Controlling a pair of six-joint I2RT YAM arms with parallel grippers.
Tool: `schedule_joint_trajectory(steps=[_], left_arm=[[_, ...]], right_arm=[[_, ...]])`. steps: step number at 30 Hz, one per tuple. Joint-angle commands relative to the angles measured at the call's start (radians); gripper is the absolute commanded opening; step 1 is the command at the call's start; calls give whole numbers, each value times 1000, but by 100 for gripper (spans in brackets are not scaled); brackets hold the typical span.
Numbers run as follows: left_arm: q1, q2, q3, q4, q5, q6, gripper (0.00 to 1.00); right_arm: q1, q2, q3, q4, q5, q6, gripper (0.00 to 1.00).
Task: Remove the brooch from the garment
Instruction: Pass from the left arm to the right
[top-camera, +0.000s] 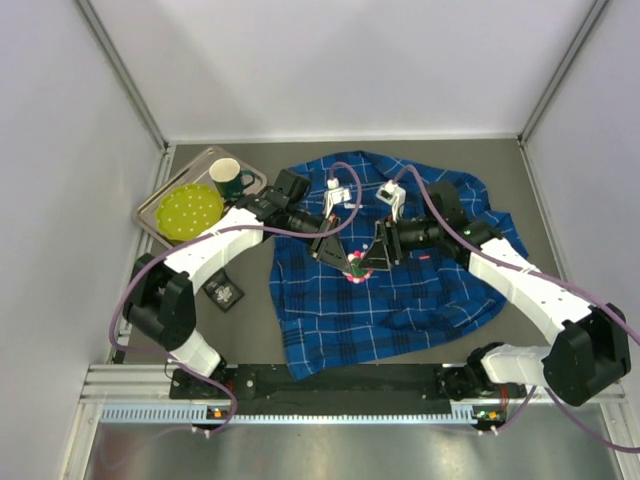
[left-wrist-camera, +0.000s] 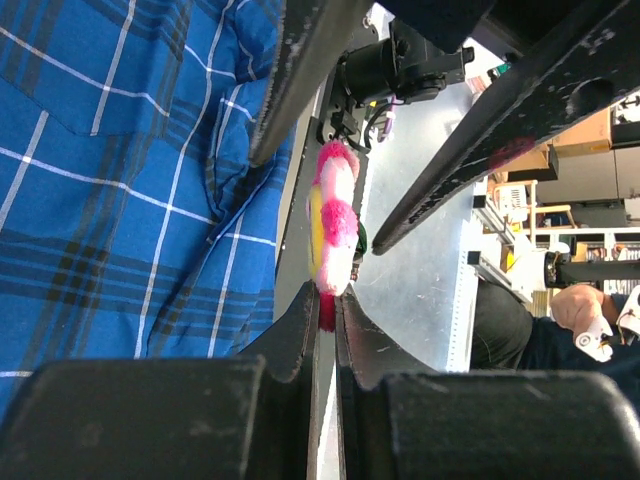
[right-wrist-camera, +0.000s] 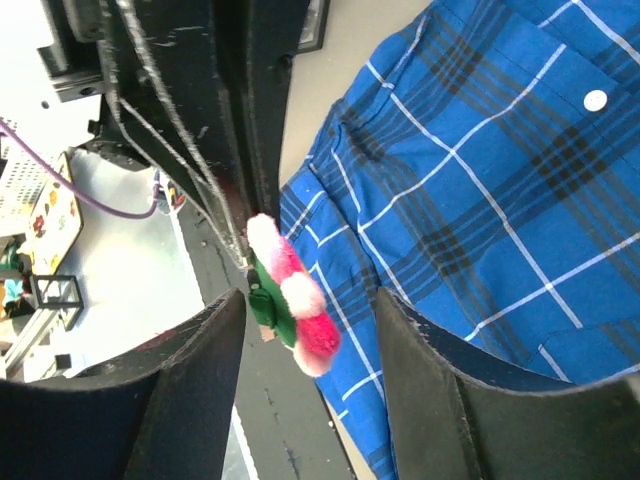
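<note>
Pink, white and yellow fluffy flower brooch (left-wrist-camera: 332, 225) hangs edge-on over the middle of the blue plaid button-up shirt (top-camera: 400, 300). Its long axis runs straight out from the left gripper (left-wrist-camera: 327, 300), which pinches its red end. The right gripper (right-wrist-camera: 310, 310) straddles it, jaws spread wide.

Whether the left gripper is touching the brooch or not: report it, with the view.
Touching. The left wrist view shows the left gripper shut on the lower end of the brooch, which is pinched between its fingertips with no gap.
</note>
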Motion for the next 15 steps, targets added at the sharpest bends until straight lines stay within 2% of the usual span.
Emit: schedule_joint_trajectory(steps=[1, 4, 5, 6, 7, 10, 15], left_arm=[[1, -4, 36, -3, 25, 13, 0], [1, -1, 35, 9, 19, 3, 0], [1, -1, 35, 9, 12, 2, 0], [1, 2, 35, 9, 8, 2, 0], [1, 2, 35, 9, -1, -7, 0], [1, 10, 41, 14, -7, -26, 0], [6, 10, 61, 4, -21, -34, 0]], right_arm=[[9, -13, 7, 91, -67, -1, 47], [9, -13, -5, 108, -72, 13, 35], [11, -15, -8, 108, -67, 16, 34], [9, -19, -10, 106, -63, 15, 34], [11, -24, -12, 106, -54, 15, 42], [22, -44, -13, 99, -14, 9, 49], [51, -47, -9, 60, 52, -27, 47]])
